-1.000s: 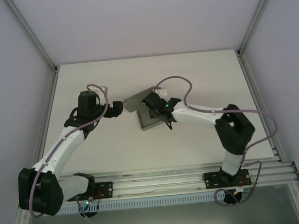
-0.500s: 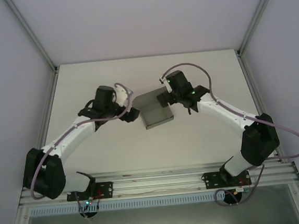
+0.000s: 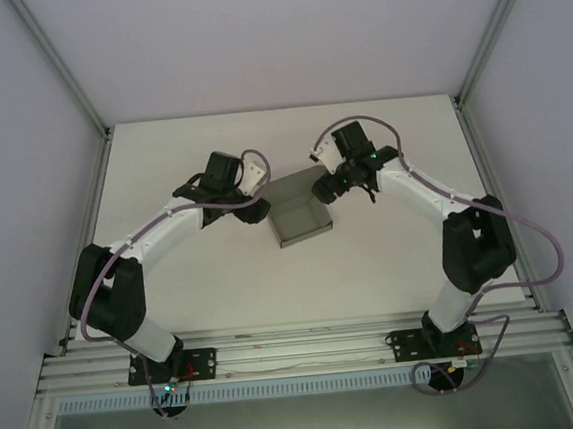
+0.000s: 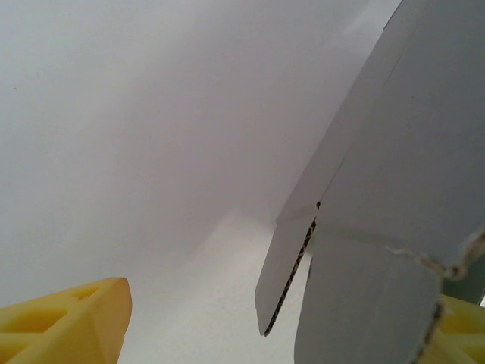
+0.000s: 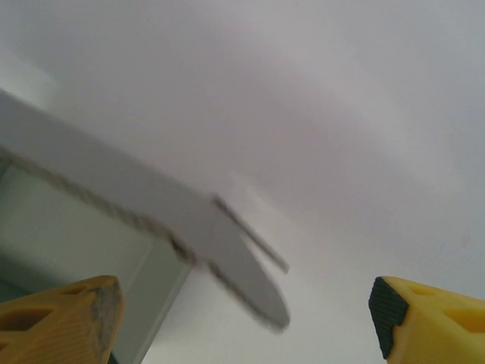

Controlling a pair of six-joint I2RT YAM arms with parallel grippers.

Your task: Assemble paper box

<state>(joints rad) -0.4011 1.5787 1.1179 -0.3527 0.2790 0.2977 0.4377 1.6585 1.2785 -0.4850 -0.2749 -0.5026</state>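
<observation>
Paper box (image 3: 300,218) sat near mid-tabletop (image 3: 192,283), a low open tray with near and side walls raised. A broad far panel (image 3: 286,187) was not yet folded over.

Left tool (image 3: 253,210) stood just beside the box's left wall. Right tool (image 3: 326,187) stood at the far right corner. From the left wrist, the yellow fingers (image 4: 72,326) were set wide, with a loose grey side flap (image 4: 286,265) hanging between them, closer to the right-hand finger; contact unclear. From the right wrist, the fingers (image 5: 432,318) were likewise spread wide, and a rounded tab (image 5: 246,284), blurred, jutted between them, ungripped.

Judgement: flap-folding stage, roughly midway. The tray was formed; the corner tabs and far panel were not yet tucked. The next move likely called for each tool to pinch or nudge its tab inward, both sides together, since thin card on a smooth surface would probably slide or buckle under a one-sided push.

Surface: plain matte white, bare around the box. Room: pale walls, aluminium corner posts (image 3: 58,64), slotted rail (image 3: 297,339) along the near edge carrying both bases.
</observation>
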